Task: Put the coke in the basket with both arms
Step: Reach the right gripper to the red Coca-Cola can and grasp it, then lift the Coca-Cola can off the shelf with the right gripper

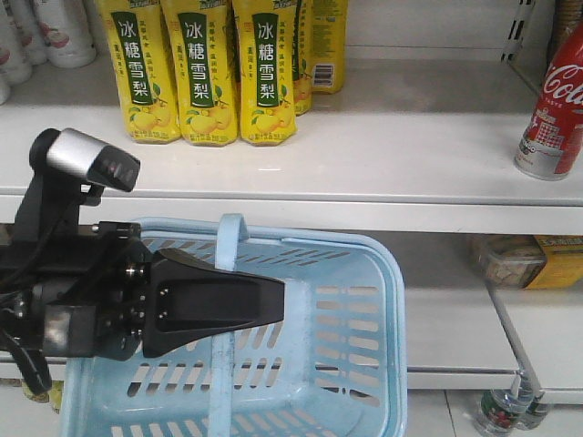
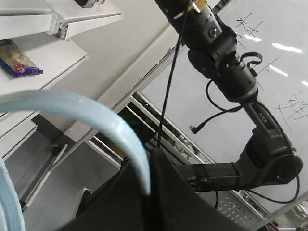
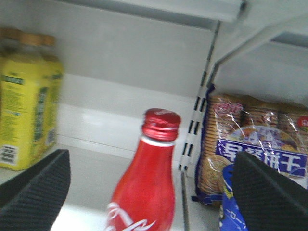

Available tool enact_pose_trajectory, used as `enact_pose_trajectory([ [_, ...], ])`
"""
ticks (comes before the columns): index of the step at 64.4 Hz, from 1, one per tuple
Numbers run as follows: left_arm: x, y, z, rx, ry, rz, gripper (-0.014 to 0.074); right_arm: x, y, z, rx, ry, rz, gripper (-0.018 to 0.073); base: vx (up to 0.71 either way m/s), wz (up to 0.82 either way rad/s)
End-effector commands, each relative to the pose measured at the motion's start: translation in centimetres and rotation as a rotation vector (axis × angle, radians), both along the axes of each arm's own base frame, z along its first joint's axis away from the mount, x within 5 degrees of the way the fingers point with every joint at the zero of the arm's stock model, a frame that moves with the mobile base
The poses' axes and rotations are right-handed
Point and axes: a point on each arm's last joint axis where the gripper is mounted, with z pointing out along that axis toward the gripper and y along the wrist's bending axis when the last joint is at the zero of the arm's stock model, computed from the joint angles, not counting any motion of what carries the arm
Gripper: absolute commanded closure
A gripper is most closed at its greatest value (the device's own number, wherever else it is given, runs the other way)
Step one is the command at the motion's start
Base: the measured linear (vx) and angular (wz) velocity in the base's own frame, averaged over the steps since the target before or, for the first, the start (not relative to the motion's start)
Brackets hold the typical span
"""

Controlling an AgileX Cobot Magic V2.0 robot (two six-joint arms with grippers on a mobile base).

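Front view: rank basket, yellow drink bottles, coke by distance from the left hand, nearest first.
1. basket: right under the left hand.
2. yellow drink bottles: on the shelf behind, slightly left.
3. coke: same shelf, far right.

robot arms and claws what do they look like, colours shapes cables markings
Both arms are black. The left claw is a smooth black wedge with small screws, topped by a silver-grey camera, black cables looping beside it. The right arm has rounded jointed segments, thin black cables and a small white marking. The right claw has black fingers with a fine cross-hatched texture.
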Motion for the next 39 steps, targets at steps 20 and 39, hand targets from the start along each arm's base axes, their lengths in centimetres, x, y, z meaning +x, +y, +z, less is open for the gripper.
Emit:
enact_pose_trajectory([
  [20,-1.6,0.2,2.7,-0.158,-0.041,-0.129,0.0603,6.4,-0.1,1.6,0.036,0.036,-0.023,-0.0001,0.0,0.0],
  [39,-1.6,0.2,2.7,-0.158,-0.041,-0.129,0.0603,5.1,0.0,2.8,0.055,-0.011,-0.004,0.0577,0.0,0.0],
])
